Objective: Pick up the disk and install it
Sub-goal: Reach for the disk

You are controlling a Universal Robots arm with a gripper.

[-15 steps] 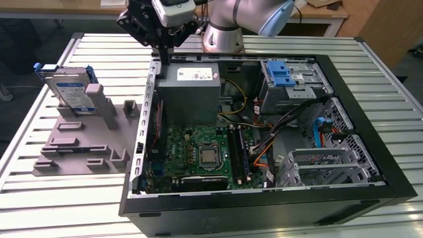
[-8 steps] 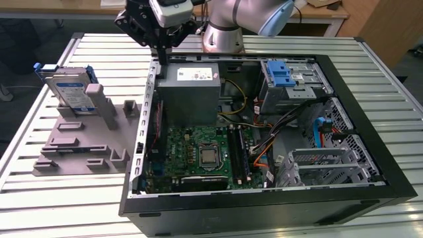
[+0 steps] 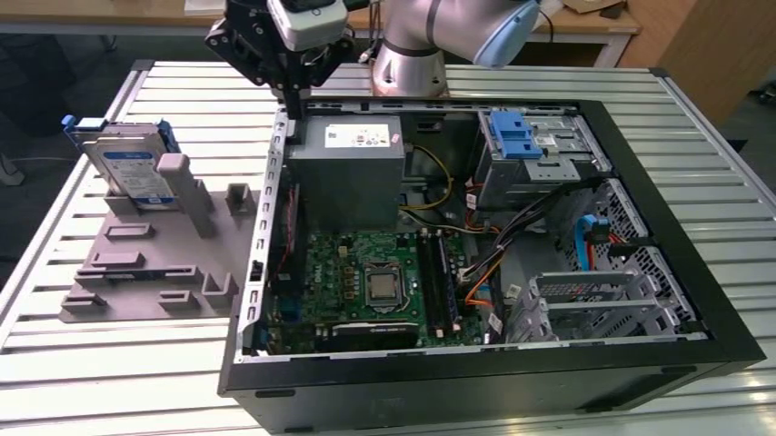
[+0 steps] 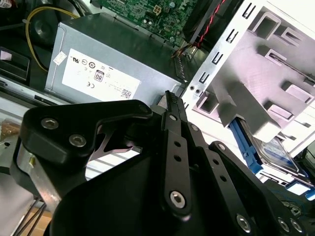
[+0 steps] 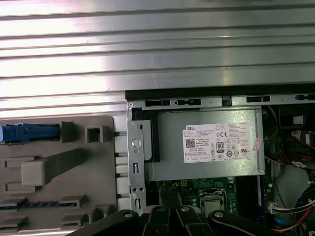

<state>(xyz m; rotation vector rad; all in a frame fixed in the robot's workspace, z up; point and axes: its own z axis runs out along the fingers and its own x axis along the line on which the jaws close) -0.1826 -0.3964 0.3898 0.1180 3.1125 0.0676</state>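
— Black linkage of the gripper [image 4: 171, 101] sits closest in the second wrist view. How do its fingers stand?
— Drawn narrow, tips together, with nothing held between them.
— And the disk [image 3: 131, 163]?
— Upright on its edge in its blue carrier, slotted into the grey holder plate [image 3: 134, 272]. That plate lies on the slatted metal table [image 3: 122, 381], at the exterior view's left of the open computer case [image 3: 485, 381].
— How near is the gripper to it?
— Well apart. It hangs over the case wall nearest the holder, just beside the grey power supply [image 3: 345, 173].
— Further out?
— Green motherboard [image 3: 363, 272] next to the power supply, and the metal drive cage [image 3: 546, 163] with its blue latch [image 3: 515, 136] toward the exterior view's right.
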